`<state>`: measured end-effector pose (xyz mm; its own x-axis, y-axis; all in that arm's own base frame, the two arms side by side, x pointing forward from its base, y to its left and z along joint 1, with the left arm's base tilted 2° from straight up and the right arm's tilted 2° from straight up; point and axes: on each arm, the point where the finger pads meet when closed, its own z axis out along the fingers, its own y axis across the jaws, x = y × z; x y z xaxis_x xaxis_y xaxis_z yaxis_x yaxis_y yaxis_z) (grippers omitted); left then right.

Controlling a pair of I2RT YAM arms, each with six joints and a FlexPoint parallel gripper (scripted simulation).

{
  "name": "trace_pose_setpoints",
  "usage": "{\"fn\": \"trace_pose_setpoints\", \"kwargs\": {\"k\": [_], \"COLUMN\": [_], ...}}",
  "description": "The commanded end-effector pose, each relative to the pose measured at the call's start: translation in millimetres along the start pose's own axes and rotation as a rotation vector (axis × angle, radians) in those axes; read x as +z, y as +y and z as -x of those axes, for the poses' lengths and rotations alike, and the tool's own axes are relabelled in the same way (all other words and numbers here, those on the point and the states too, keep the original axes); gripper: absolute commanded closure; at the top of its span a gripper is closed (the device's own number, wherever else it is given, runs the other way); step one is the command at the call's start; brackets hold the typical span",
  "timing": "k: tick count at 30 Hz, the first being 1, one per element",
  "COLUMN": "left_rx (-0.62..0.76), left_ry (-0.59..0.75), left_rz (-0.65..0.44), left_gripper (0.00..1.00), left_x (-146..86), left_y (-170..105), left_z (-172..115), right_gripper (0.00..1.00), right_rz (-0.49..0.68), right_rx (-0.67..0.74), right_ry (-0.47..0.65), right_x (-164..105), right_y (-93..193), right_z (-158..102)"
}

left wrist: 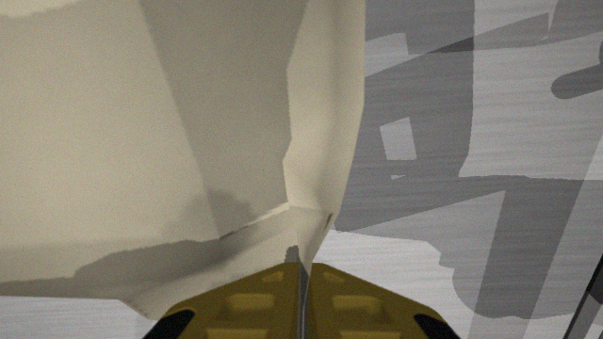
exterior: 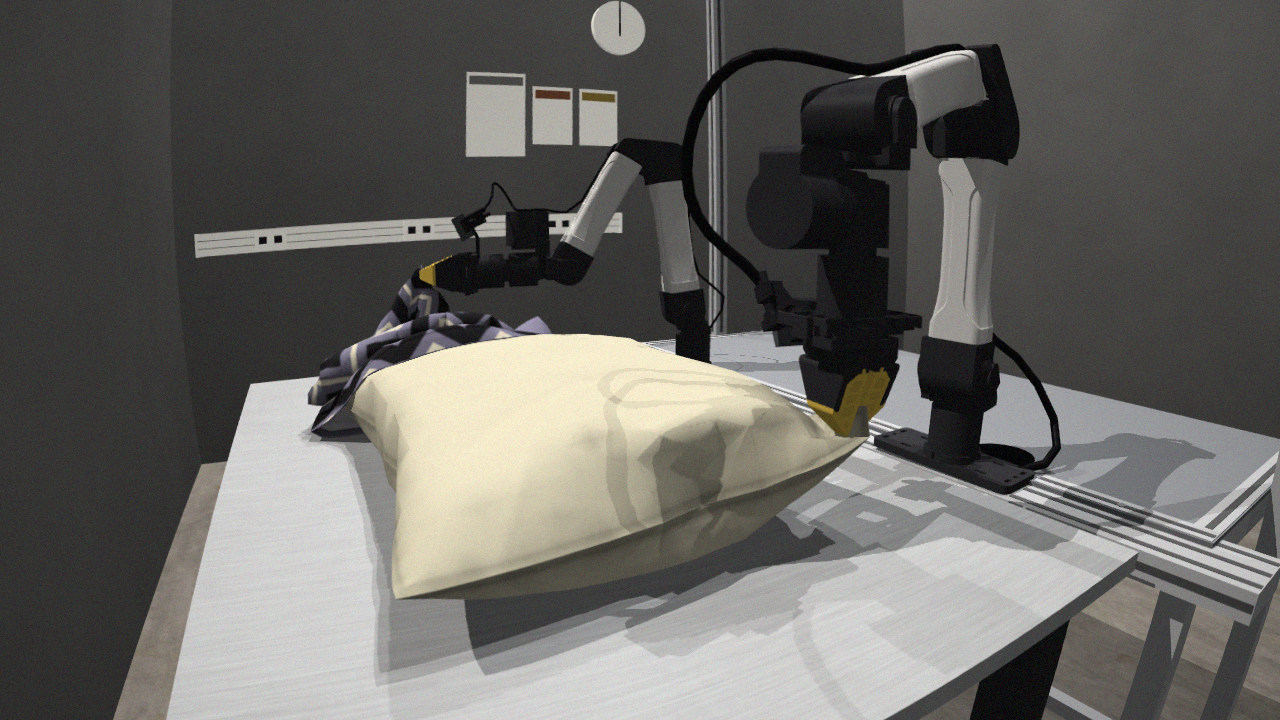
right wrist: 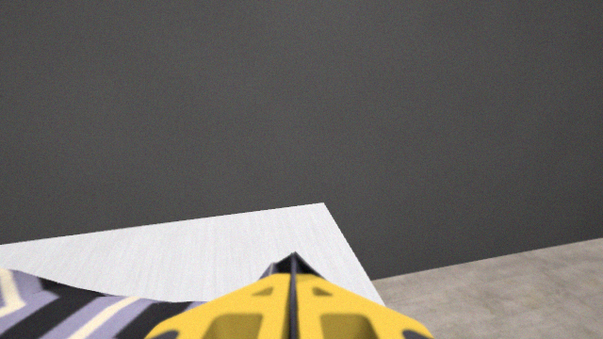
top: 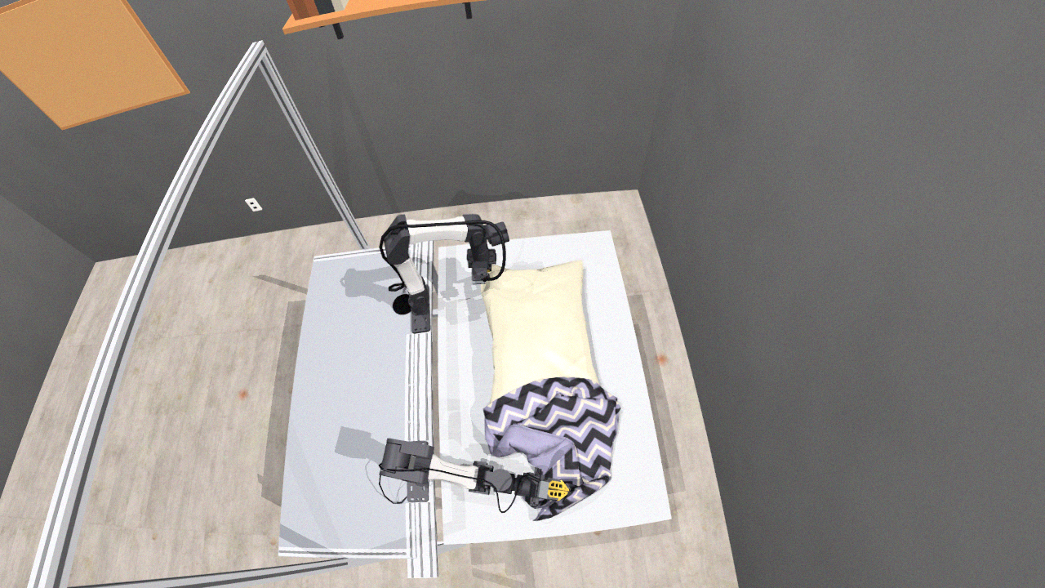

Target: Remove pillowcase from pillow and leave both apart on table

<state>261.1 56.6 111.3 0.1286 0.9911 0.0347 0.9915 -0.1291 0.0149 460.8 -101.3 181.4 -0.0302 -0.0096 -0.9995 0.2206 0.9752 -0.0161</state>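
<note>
top view | pillow point(top: 542, 328) point(exterior: 572, 438) point(left wrist: 118, 118): long axis parallel to metal rail point(top: 420, 394) point(exterior: 1154, 528)

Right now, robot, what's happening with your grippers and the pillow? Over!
Left gripper: shut on pillow corner. Right gripper: shut on pillowcase. Pillowcase still covers pillow's far end.

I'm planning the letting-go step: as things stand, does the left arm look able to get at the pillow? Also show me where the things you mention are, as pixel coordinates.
Yes, it seems so: the left gripper point(exterior: 845, 436) point(left wrist: 302, 277) already pinches a bare corner of the pillow point(top: 539, 328) point(exterior: 554, 429) point(left wrist: 94, 141), and the pillowcase point(top: 577, 416) point(exterior: 393, 353) point(right wrist: 61, 313) lies away at the other end.
</note>
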Motion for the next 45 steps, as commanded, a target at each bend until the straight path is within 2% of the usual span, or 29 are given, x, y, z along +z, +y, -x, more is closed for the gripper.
{"fn": "trace_pose_setpoints", "kwargs": {"k": [1, 4, 6, 19, 29, 35, 37, 45], "left_rx": [0.001, 0.002, -0.006, -0.004, -0.007, -0.008, 0.004, -0.011], "left_ry": [0.014, 0.014, 0.021, 0.026, 0.021, 0.028, 0.015, 0.022], "left_rz": [-0.049, -0.049, -0.029, -0.013, -0.021, -0.004, -0.032, -0.016], "left_gripper": [1.00, 1.00, 1.00, 1.00, 1.00, 1.00, 1.00, 1.00], "left_x": [3, 3, -2, -5, -1, -6, 13, 21], "left_y": [-12, -13, 0, 20, 40, 42, 40, 39], "left_z": [-3, -3, -12, -31, -50, -52, -46, -51], "right_gripper": [1.00, 1.00, 1.00, 1.00, 1.00, 1.00, 1.00, 1.00], "right_rz": [0.008, 0.008, 0.008, 0.008, 0.008, 0.008, 0.008, 0.008], "right_rx": [-0.001, -0.001, -0.001, -0.001, -0.001, -0.001, -0.001, -0.001], "right_ry": [-0.003, -0.003, -0.003, -0.003, -0.003, -0.003, -0.003, -0.003], "right_x": [5, 5, 5, 5, 5, 5, 5, 5], "right_y": [3, 3, 3, 3, 3, 3, 3, 3], "right_z": [0, 0, 0, 0, 0, 0, 0, 0]}}
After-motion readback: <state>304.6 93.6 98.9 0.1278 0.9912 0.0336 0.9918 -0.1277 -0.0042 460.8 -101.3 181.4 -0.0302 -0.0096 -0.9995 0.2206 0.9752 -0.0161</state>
